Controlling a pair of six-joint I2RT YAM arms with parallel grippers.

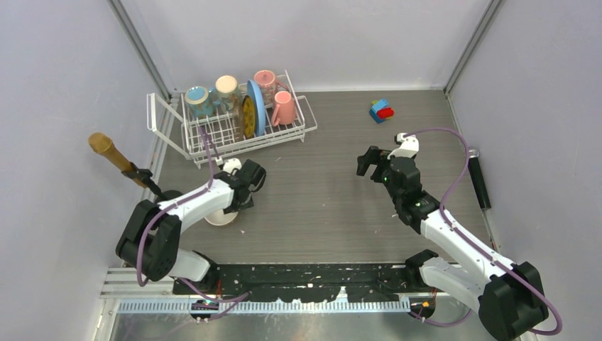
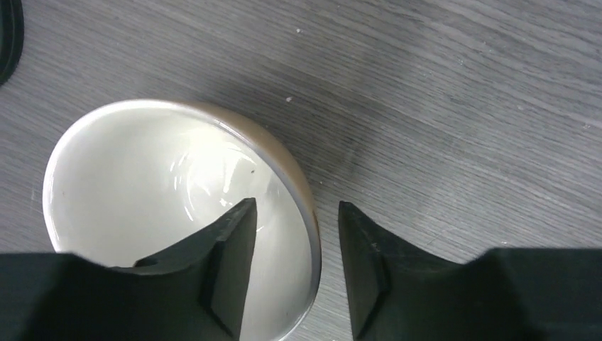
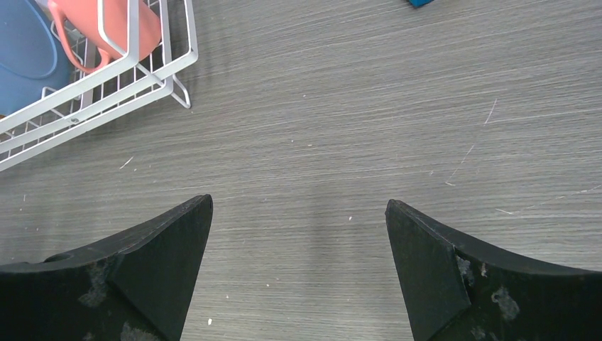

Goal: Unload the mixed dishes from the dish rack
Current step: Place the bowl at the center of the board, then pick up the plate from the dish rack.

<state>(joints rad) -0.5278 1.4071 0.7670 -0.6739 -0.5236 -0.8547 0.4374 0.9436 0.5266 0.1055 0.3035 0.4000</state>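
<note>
The white wire dish rack (image 1: 213,145) stands at the back left. It holds a teal mug (image 1: 198,99), a cream mug (image 1: 227,89), a light-blue plate (image 1: 257,106), a yellow patterned plate (image 1: 248,116) and two pink mugs (image 1: 265,84) (image 1: 284,108). A small cream bowl (image 2: 142,185) sits upright on the table in front of the rack. My left gripper (image 2: 296,206) is open astride its rim, one finger inside and one outside, with a gap on each side. My right gripper (image 3: 298,201) hangs wide open over bare table at centre right, holding nothing.
Colourful toy blocks (image 1: 382,110) lie at the back right. A black stand with a brown wooden cylinder on top stands on the table at the left, and a black bar (image 1: 479,181) lies along the right edge. The rack's corner (image 3: 99,99) shows in the right wrist view.
</note>
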